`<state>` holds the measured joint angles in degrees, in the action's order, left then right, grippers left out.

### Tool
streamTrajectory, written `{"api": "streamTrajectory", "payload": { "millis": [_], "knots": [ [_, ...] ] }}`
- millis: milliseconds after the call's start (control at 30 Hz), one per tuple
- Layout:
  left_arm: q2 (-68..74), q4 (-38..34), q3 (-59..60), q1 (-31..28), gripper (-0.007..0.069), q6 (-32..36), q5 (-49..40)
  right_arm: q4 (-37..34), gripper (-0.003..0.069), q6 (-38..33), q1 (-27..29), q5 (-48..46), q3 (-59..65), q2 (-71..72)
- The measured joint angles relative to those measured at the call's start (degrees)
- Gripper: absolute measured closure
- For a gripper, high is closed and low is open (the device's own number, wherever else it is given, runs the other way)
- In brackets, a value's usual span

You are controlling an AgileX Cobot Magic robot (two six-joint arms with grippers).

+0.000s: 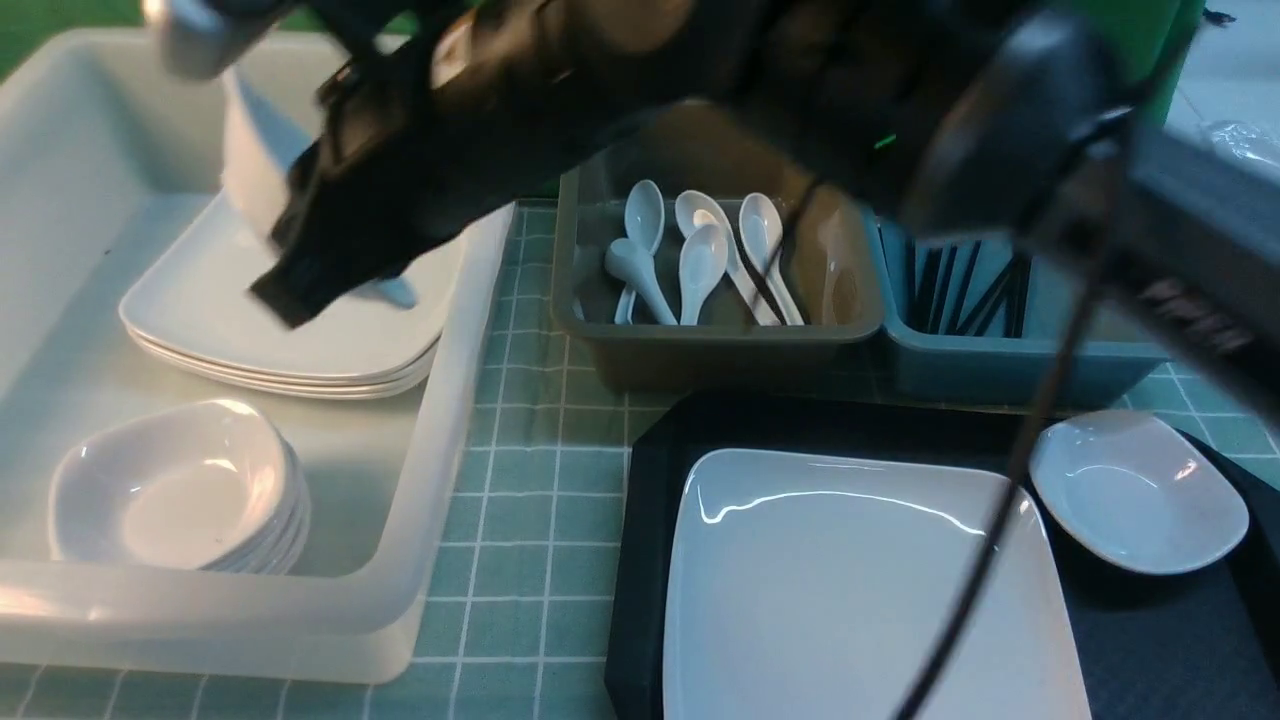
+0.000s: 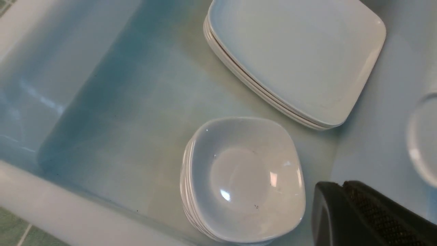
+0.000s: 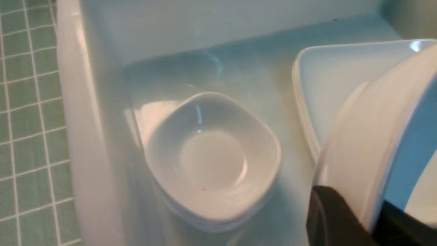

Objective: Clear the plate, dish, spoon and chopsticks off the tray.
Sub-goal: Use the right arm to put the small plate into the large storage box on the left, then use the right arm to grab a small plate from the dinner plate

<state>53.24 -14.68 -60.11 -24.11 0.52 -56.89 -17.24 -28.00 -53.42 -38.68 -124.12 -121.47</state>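
Note:
The black tray [image 1: 650, 480] at the front right carries the large white plate [image 1: 860, 590] and a small white dish [image 1: 1135, 490]. My right arm reaches across to the white bin [image 1: 440, 400], where my right gripper [image 1: 300, 250] [image 3: 365, 218] is shut on the rim of another small dish [image 1: 250, 150] [image 3: 372, 136], held on edge above the stacked plates [image 1: 290, 320]. My left gripper [image 2: 341, 186] hangs shut and empty over the same bin, beside the stack of dishes [image 2: 245, 177]. Several white spoons [image 1: 700, 260] lie in the grey bin. Black chopsticks [image 1: 960, 280] lie in the blue bin.
The white bin holds a stack of plates [image 2: 293, 58] and a stack of dishes [image 1: 175, 490] [image 3: 211, 157]. The grey bin [image 1: 720, 350] and the blue bin [image 1: 1010, 365] stand behind the tray. A green checked cloth [image 1: 540, 470] covers the table. A cable [image 1: 1000, 520] hangs across the plate.

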Motion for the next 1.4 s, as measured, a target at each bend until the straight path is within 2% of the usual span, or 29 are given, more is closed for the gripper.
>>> {"api": "streamTrajectory", "payload": {
  "millis": [200, 433, 533, 567, 733, 800, 967, 1067, 1133, 1167, 1200, 1233, 1267, 1333, 1367, 1400],
  "knots": [
    [-1.91, 1.84, 0.0, 0.0, 0.0613, -0.52, 0.07, -0.08, 0.0594, -0.14, -4.59, 2.17, -5.19, -9.35],
    [-2.1, 2.31, 0.18, 0.25, 0.0613, -0.88, 0.13, 0.03, 0.0573, -1.02, -6.42, 4.48, -5.43, -12.39],
    [-2.1, 2.31, 0.46, 0.36, 0.0613, -0.88, 0.13, 0.08, 0.0481, -1.09, -6.41, 4.38, -5.49, -12.74],
    [-2.1, 2.31, 0.46, 0.36, 0.0613, -0.9, 0.13, 0.08, 0.0408, -1.09, -6.55, 4.07, -5.56, -12.74],
    [-2.1, 2.31, 0.46, 0.46, 0.0613, -0.9, 0.24, 0.08, 0.0185, -0.82, -7.11, 1.86, -5.62, -12.68],
    [-2.1, 2.53, 0.46, 0.9, 0.0613, -0.9, 0.29, 0.51, 0.0119, 0.36, -7.22, -0.38, -5.62, -11.86],
    [-2.1, 3.2, 0.46, 4.05, 0.0613, -0.85, 0.29, 3.52, 0.0083, 4.72, -7.22, -8.12, -5.62, -7.24],
    [-2.1, 3.59, 0.46, 7.94, 0.0613, -0.52, 0.35, 11.73, 0.013, 9.7, -7.22, -14.99, -5.77, -2.48],
    [-2.1, 3.64, 0.46, 11.56, 0.0613, -0.52, 0.36, 17.81, 0.0224, 12.13, -7.16, -20.21, -5.85, 0.15],
    [-2.1, 3.64, 0.46, 15.42, 0.0613, -0.52, 0.36, 26.36, 0.0401, 15.0, -6.54, -25.93, -5.67, 2.66],
    [-2.04, 3.64, 0.46, 16.65, 0.0613, -0.52, 0.36, 27.06, 0.0423, 15.39, -6.39, -26.09, -5.67, 2.96],
    [-1.99, 3.64, 0.46, 19.1, 0.0613, -0.52, 0.36, 29.33, 0.0495, 16.8, -5.62, -26.19, -4.89, 4.08],
    [-1.88, 3.64, 0.49, 24.69, 0.0613, 0.47, 0.05, 31.92, 0.058, 18.73, -3.22, -26.19, -2.55, 6.64],
    [-1.83, 3.9, 0.71, 30.03, 0.0613, 1.07, -0.12, 33.34, 0.0626, 21.51, 1.4, -26.19, 2.48, 10.96],
    [-1.83, 4.02, 0.71, 30.57, 0.0613, 1.15, -0.12, 33.44, 0.0628, 21.75, 1.88, -26.19, 3.13, 10.96],
    [-1.83, 5.18, 1.26, 34.16, 0.0613, 1.49, -0.35, 34.03, 0.0636, 23.3, 5.95, -26.13, 8.97, 14.72]
  ]
}}
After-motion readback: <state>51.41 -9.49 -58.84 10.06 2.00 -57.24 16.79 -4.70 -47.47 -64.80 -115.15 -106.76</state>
